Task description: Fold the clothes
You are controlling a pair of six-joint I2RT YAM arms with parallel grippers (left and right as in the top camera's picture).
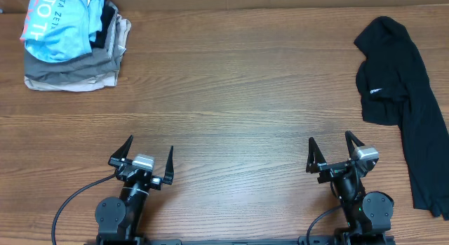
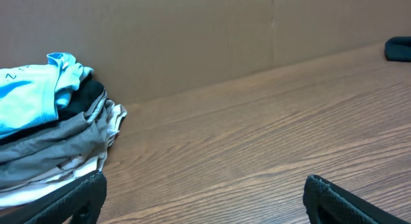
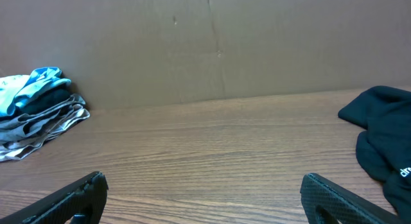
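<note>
A folded pile (image 1: 70,48) sits at the far left corner. By the near edge, our left gripper (image 1: 151,144) and right gripper (image 1: 329,137) gape, empty. The shirt (image 1: 403,83) lies crumpled along the right edge. It looks light and limp, so we'd pinch its hem corners.
</note>
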